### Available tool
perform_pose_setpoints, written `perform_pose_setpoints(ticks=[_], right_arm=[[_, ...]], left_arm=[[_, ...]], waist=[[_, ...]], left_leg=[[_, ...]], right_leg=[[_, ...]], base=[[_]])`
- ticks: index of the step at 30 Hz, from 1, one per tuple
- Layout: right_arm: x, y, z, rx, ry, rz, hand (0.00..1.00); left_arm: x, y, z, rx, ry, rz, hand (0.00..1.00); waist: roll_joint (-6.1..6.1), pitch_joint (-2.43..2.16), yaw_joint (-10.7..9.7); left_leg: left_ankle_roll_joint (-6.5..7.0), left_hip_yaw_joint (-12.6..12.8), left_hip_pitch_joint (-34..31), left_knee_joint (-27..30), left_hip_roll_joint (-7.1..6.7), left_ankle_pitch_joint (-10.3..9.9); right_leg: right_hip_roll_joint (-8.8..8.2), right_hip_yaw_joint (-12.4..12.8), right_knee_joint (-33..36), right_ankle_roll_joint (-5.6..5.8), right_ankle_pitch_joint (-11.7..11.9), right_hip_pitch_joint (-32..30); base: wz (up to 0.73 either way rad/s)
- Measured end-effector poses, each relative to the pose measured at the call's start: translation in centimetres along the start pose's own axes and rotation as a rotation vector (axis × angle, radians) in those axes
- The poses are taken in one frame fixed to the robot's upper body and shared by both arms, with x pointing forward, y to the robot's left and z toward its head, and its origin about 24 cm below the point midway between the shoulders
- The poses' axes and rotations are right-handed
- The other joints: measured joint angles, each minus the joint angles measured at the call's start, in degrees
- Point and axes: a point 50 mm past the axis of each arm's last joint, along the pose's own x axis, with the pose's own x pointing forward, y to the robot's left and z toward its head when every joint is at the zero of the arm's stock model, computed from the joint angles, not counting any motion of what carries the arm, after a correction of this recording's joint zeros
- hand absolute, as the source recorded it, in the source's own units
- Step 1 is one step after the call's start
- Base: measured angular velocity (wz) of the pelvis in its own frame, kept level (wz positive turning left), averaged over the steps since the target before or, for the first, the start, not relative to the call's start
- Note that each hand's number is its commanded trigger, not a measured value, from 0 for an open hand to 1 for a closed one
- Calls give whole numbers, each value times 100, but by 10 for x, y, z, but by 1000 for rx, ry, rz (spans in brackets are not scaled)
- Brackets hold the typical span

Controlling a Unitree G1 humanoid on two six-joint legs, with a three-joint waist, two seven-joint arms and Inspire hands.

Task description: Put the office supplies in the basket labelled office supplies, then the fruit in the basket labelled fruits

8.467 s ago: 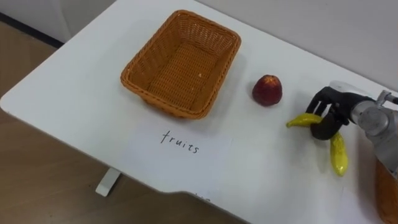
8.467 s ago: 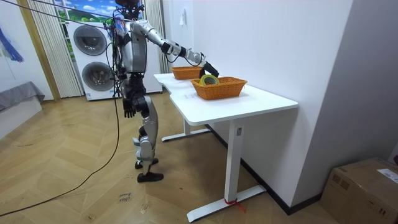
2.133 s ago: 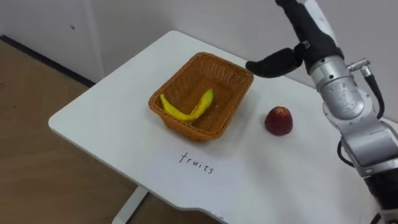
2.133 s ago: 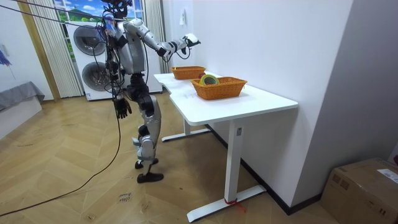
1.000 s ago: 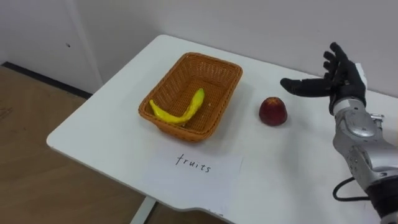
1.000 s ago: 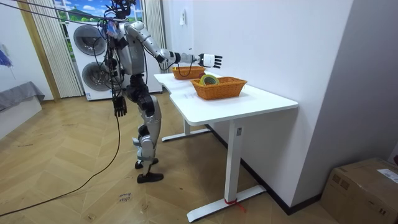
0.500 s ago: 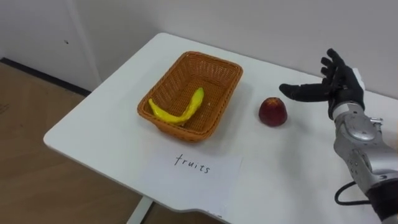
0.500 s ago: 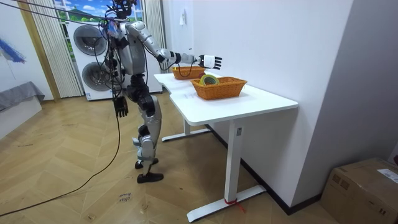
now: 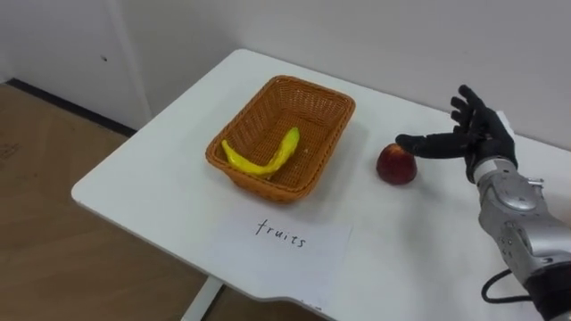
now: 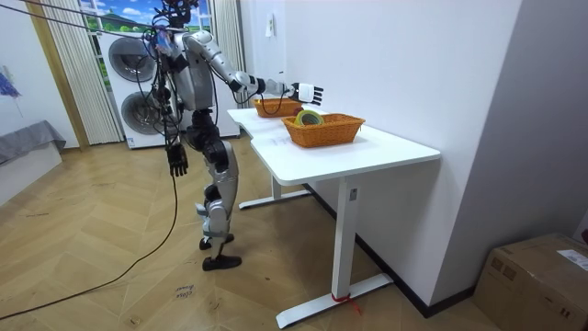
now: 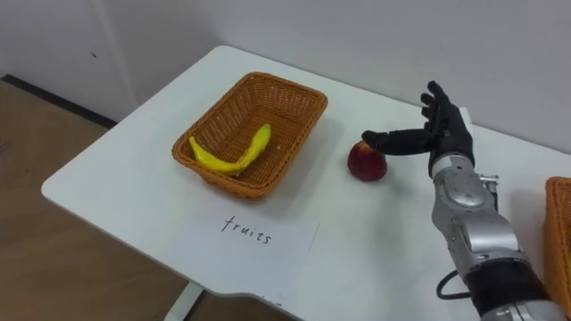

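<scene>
One right hand [image 9: 480,138] held out, fingers splayed, thumb above apple [image 9: 395,166]

The woven wicker basket [image 9: 257,181] is orange-brown, the other basket [image 11: 560,241] the same; the banana [image 9: 254,166] yellow, the apple [image 9: 395,165] deep red. White surface [image 9: 161,169], white paper label [image 9: 285,236] with dark handwriting. The right hand [image 9: 473,138] is black. The floor [image 10: 110,276] is light-brown wood in herringbone
</scene>
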Motion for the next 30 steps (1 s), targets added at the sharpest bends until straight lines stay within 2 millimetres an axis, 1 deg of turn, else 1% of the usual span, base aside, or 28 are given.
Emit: perform_pose_setpoints(ticks=[5, 8, 11, 13, 15, 20, 23, 26, 30], right_arm=[[0, 3, 0, -1, 0, 50, 0], [0, 8, -2, -16, 0, 82, 0], [-1, 11, -7, -35, 17, 114, 0], [-2, 9, -16, -47, 52, 125, 0], [-3, 9, -21, -64, 72, 134, 0], [-4, 11, -25, -76, 84, 172, 0], [-4, 12, -25, -90, 83, 189, 0], [-4, 13, -25, -111, 82, 198, 0], [-4, 13, -31, -141, 105, 201, 0]], left_arm=[[0, 1, 0, 0, 0, -1, 0], [0, 2, -2, 1, 5, -6, 0], [-1, 4, -2, 3, 6, -9, 0], [-1, 5, -3, -3, 7, -10, 0], [-1, 6, -3, -11, 9, -16, 0], [-1, 8, -5, -14, 17, -20, 0], [-1, 11, -5, -21, 17, -22, 0], [-1, 11, -5, -21, 16, -21, 0], [-1, 11, -4, -21, 16, -24, 0]], waist=[[-32, -4, 18], [-55, -8, 19], [-75, 2, 56], [-93, -1, 149], [-111, 0, 182], [-119, -3, 187], [-114, -1, 165], [-91, 11, 147], [-26, 12, 143]], left_leg=[[0, 3, 7, -19, 0, 0], [-5, -3, 11, -14, 3, -3], [-7, -16, 13, 0, 1, -4], [-7, -14, 27, 4, 1, -5], [-8, -18, 22, 4, 1, -6], [-10, -55, 4, 20, -10, -9], [-11, -74, 4, 60, -15, -9], [-11, -76, 13, 99, -17, -9], [-7, -84, 7, 105, -29, -18]], right_leg=[[1, 4, -1, -1, -24, -4], [9, -2, -14, -3, -27, 5], [10, -15, -21, -4, -27, 18], [6, -14, -17, -3, -29, 31], [6, -18, -11, -4, -30, 32], [3, -37, -9, -2, -49, 36], [-1, -64, -5, -3, -55, 56], [-5, -67, 4, -3, -55, 67], [-25, -69, 72, 3, -82, 54]], base=[[0], [1], [2], [0], [0], [4], [3], [0], [0]])
